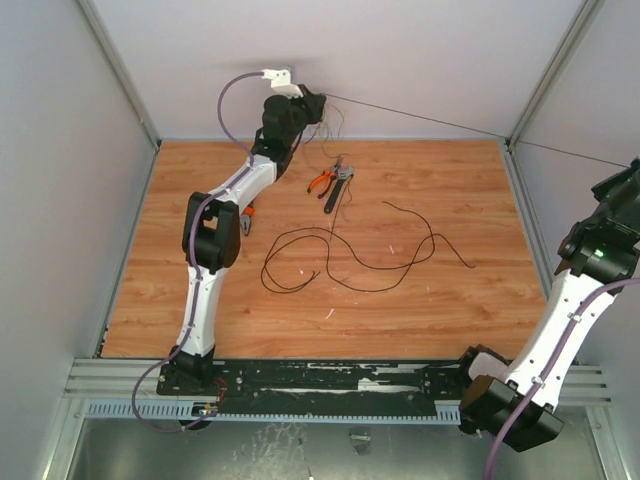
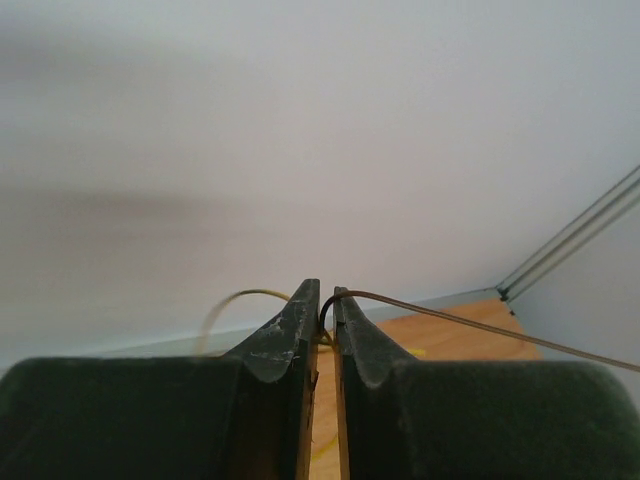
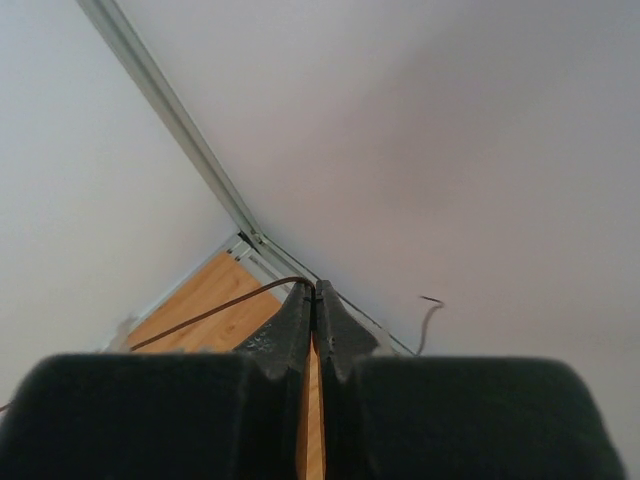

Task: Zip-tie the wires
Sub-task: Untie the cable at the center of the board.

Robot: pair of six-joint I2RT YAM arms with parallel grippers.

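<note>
**A:** What could go wrong from here?

**B:** One strand of the wires (image 1: pixel 420 118) runs taut through the air. It goes from the left gripper (image 2: pixel 322 300), raised high by the back wall, to the right gripper (image 3: pixel 312 290) out at the right edge. It is very thin. If either arm pulls further away, I judge it could snap or slide out of the tips.

**A:** And the rest of it?

**B:** The rest lies in loose loops in the middle of the table (image 1: pixel 450 300). Lifting the strand higher could drag those loops into the pliers (image 1: pixel 321 181) and snag them. It could also push the dark-handled tool just beside the pliers. Nothing is bundled yet, so a tangle would make gathering harder.

**A:** How are the fingers set?

**B:** The left fingers (image 2: pixel 285 340) are almost closed, with only a thin slit between them. They nip the wire at the very tips, and it leaves toward the right. A pale yellowish strand (image 2: pixel 240 297) curls behind them, and I cannot tell whether it touches. The right fingers (image 3: pixel 290 330) are pressed fully together, with the wire coming out at the tips toward the left.

**A:** So both holds are shallow?

**B:** Yes, both pinch right at the tips, and that is where I expect a slip.
</note>
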